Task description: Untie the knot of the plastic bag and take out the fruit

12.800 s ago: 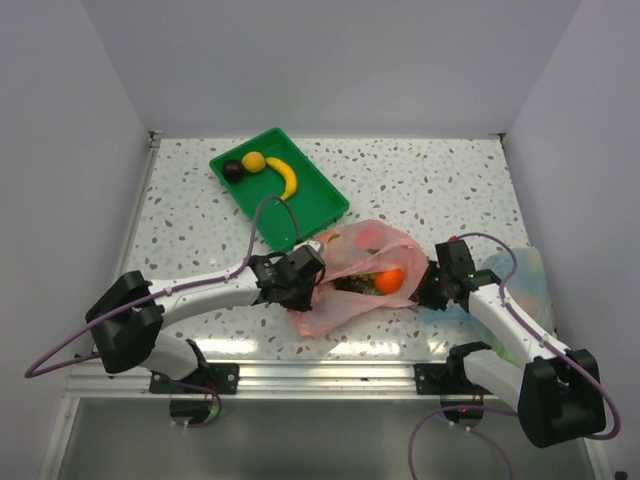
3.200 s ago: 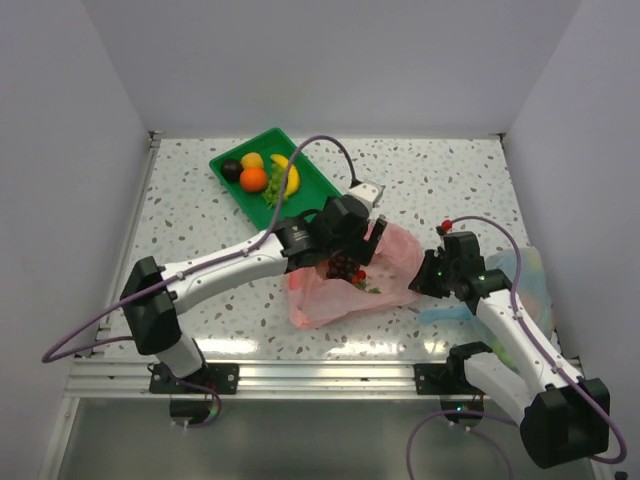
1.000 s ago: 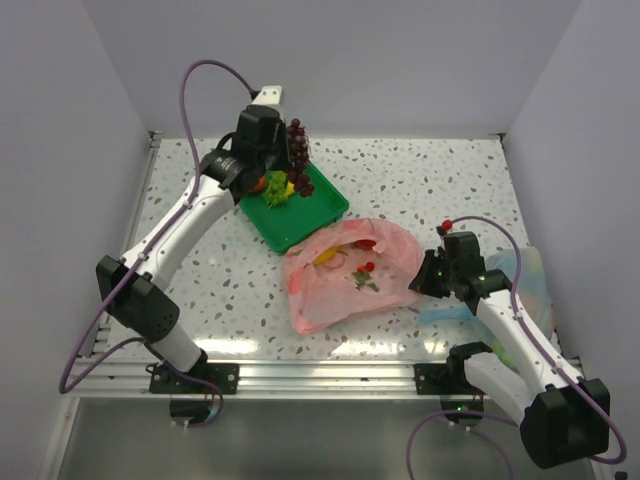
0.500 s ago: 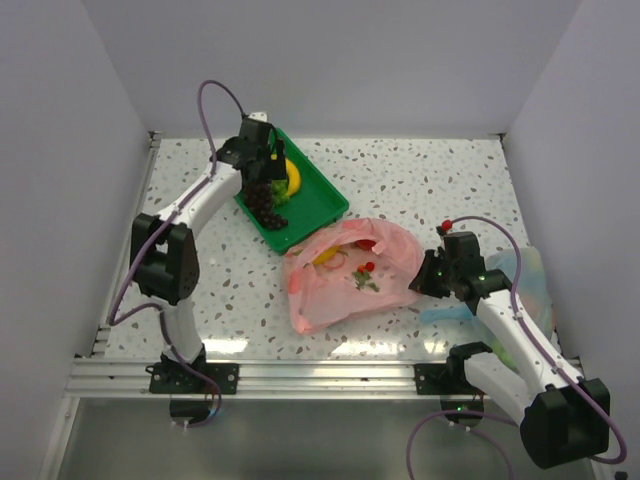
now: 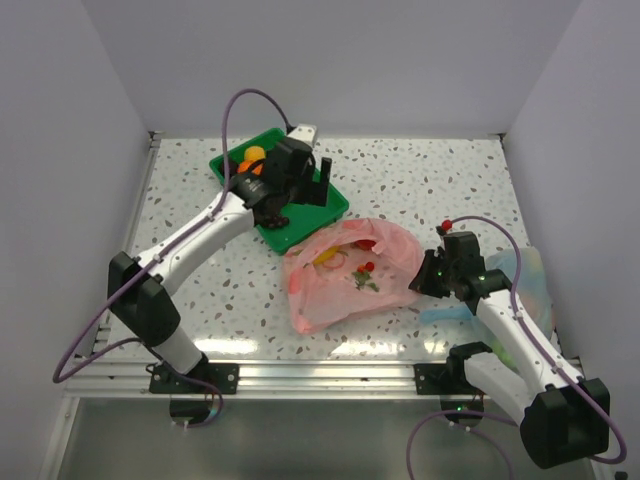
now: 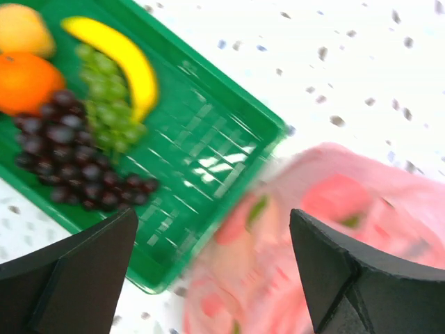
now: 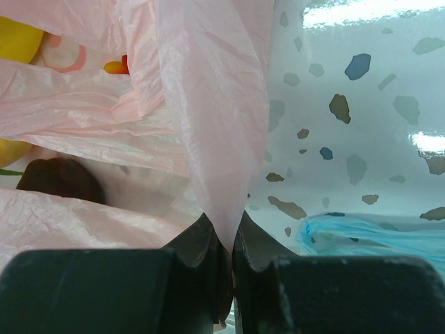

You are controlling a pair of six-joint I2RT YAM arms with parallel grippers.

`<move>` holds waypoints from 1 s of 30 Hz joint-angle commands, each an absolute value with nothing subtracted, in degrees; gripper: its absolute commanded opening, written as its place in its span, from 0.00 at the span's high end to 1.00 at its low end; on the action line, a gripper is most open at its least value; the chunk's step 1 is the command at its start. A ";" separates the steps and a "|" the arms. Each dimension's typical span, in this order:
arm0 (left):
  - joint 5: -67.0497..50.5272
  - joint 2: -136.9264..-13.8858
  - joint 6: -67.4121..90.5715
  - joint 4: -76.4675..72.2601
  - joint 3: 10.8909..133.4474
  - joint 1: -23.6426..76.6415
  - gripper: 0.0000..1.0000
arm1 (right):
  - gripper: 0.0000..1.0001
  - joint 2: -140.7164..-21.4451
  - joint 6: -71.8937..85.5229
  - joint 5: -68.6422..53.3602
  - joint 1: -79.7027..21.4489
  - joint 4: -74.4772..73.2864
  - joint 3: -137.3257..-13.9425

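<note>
Evidently the task is well past its middle, as I judge it. The plastic bag (image 5: 350, 275) lies with its mouth agape and no knot shows, so the untying looks done. The left gripper (image 6: 213, 223) hangs with jaws spread wide and nothing between them. Below it, toward its left finger, the green tray (image 6: 201, 160) holds dark grapes (image 6: 69, 160), an orange (image 6: 24, 80) and green grapes (image 6: 104, 104) beside the banana (image 6: 125, 59). The bag sits toward its right finger.

The right gripper (image 7: 222, 233) is pinched tight on a fold of the bag's rim. Ahead of it and to its left, a yellow piece (image 7: 17, 38) and a dark piece (image 7: 59, 181) remain inside, so some emptying is left. A pale blue bag (image 7: 361, 236) lies just right of it.

Everything rests on a white speckled table (image 5: 450, 180), closed in by plain pale walls (image 5: 350, 60).
</note>
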State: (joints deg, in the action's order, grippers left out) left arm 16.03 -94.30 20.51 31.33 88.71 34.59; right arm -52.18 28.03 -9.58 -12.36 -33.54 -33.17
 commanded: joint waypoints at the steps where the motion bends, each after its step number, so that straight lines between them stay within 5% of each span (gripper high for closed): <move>1: 15.74 -89.75 25.64 37.52 86.84 40.15 0.06 | 0.89 -52.03 27.51 -8.88 -12.48 -31.90 -34.01; 10: 14.41 -92.62 36.73 42.54 88.07 58.08 0.29 | 0.89 -51.59 27.86 -9.23 -12.39 -31.47 -33.58; 21: 26.00 -108.45 25.85 43.07 92.20 61.70 0.29 | 0.89 -50.71 28.04 -9.93 -12.48 -31.11 -33.05; 30: 39.37 -111.97 8.01 27.70 84.21 59.60 0.24 | 0.89 -50.89 28.12 -10.20 -12.48 -30.85 -32.78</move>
State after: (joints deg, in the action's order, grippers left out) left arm 32.60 -112.38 16.25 35.79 86.89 61.12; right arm -51.57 28.08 -9.82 -12.36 -32.47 -32.95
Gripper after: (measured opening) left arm 0.753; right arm 0.111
